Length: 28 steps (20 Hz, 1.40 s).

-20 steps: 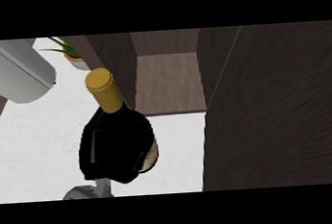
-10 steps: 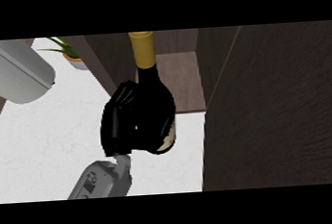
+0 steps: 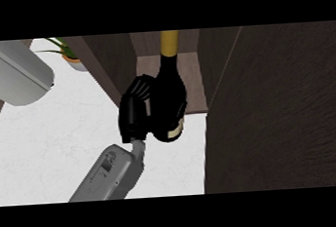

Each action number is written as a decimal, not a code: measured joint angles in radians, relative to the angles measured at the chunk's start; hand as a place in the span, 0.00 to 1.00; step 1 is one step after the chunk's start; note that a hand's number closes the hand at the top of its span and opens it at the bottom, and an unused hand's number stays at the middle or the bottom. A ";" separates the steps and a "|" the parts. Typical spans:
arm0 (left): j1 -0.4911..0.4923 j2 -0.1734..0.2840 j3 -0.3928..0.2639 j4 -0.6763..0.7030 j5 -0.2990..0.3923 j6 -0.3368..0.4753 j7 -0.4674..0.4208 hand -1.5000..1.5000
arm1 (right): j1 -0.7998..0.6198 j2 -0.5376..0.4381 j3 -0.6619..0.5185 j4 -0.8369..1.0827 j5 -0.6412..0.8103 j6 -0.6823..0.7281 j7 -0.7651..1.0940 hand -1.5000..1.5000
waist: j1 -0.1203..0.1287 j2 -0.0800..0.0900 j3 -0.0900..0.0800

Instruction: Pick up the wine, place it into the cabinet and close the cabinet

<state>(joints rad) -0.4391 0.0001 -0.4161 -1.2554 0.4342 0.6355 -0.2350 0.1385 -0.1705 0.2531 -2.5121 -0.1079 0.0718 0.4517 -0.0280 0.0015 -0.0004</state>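
Black hand (image 3: pixel 137 112) grips wine (image 3: pixel 168 93); seemingly left.

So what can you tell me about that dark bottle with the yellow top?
The dark glass wine bottle has a black body, a slim neck wrapped in yellow foil, and a pale label patch low on its side. It stands nearly upright, neck pointing away toward the open dark wooden cabinet, at the cabinet's mouth. A black hand on a grey forearm curls round its left side; which hand is unclear.
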 measured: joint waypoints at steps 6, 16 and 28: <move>-0.037 0.000 -0.026 0.138 0.092 -0.002 -0.101 1.00 | 0.012 0.005 -0.002 -0.001 -0.006 0.020 -0.003 0.00 | -0.006 0.000 0.000; -0.111 0.000 -0.018 0.331 0.289 -0.052 -0.258 1.00 | 0.029 0.019 -0.007 -0.001 -0.013 0.037 -0.009 0.00 | -0.011 0.002 -0.001; -0.283 0.000 0.006 0.537 0.409 -0.067 -0.275 1.00 | 0.024 0.026 -0.045 0.005 -0.022 0.061 -0.008 0.00 | -0.009 0.004 -0.001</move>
<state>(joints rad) -0.7224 -0.0001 -0.4099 -0.7179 0.8431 0.5689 -0.5099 0.1627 -0.1444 0.2081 -2.5075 -0.1297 0.1328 0.4435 -0.0366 0.0055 -0.0010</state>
